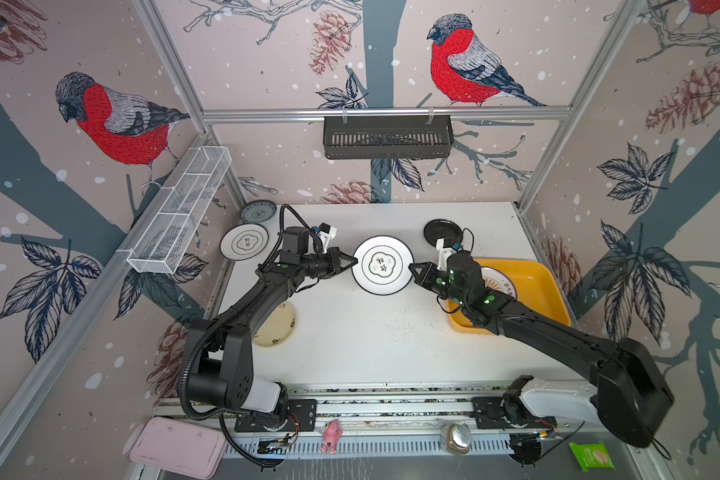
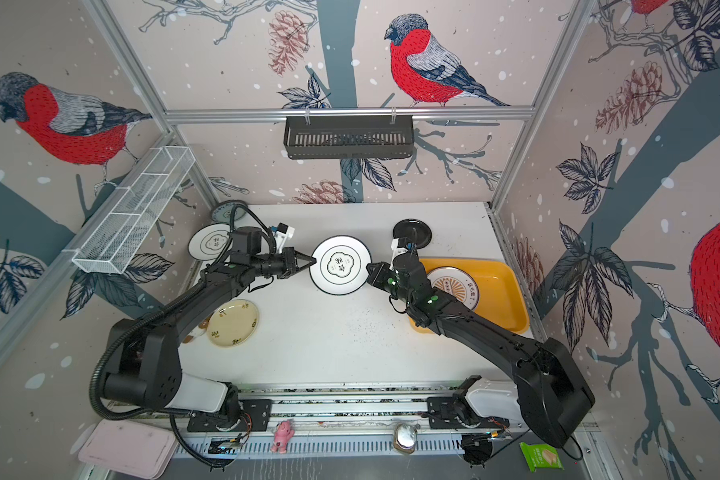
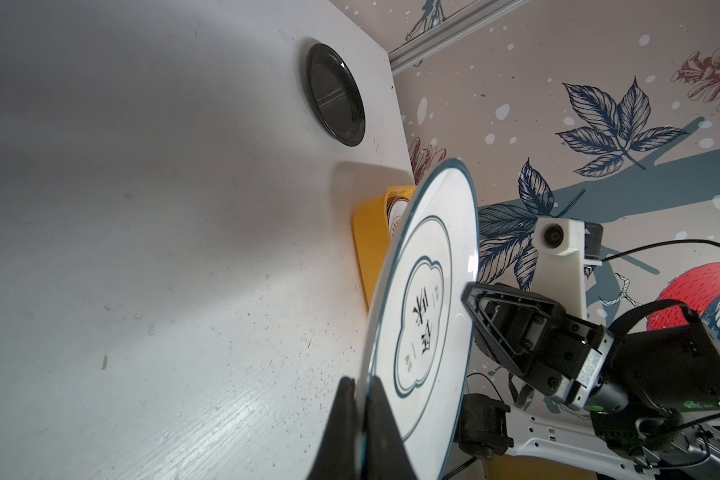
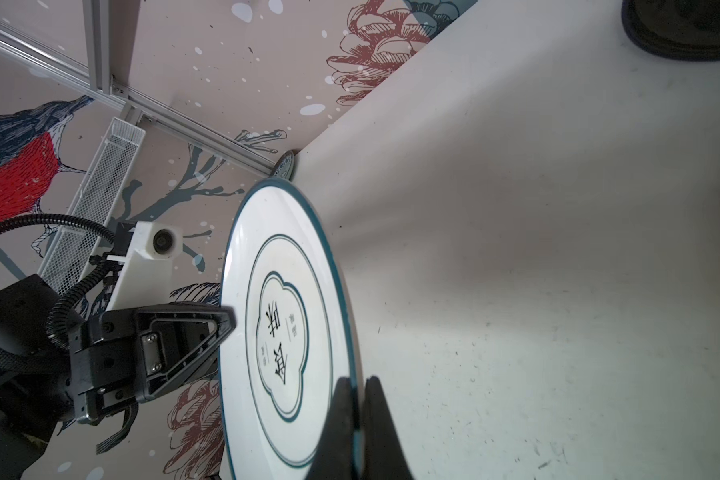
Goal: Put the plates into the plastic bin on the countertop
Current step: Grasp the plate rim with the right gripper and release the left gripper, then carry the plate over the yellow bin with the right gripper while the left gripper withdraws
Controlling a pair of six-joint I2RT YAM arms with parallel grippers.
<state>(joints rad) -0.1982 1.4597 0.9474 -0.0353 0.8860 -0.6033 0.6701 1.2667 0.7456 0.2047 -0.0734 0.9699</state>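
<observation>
My left pincer (image 1: 354, 262) is pinched narrow on the left edge of a round white plate with a dark teal rim (image 1: 382, 264), which has a flower outline around dark characters at its centre. My right pincer (image 1: 411, 267) is clamped just as narrow on its right edge, so I hold this one plate from both sides at once. From my left wrist I see the thin rim caught between my two dark fingers (image 3: 341, 424), and from my right wrist the opposite rim sits between the other pair of fingers (image 4: 377, 424). The plate is tilted, its face turned up and toward the front, raised above the middle of the white speckled surface (image 1: 371, 345), and it throws a soft shadow there.

The shallow yellow-orange rectangular plastic bin (image 1: 551, 291) sits to the right, by the right edge of the surface, and the held plate is outside it. A white plate with an orange sunburst (image 2: 454, 286) lies inside the bin, partly hidden by my right arm.

A glossy black round plate (image 1: 442, 232) rests on the far side, near the bin. At the far left corner lies a grey-teal patterned plate (image 1: 258, 210), with a second white flower-outline plate (image 1: 244, 243) just nearer than it. A cream round plate (image 2: 233, 323) lies on the near left, beside my left arm
</observation>
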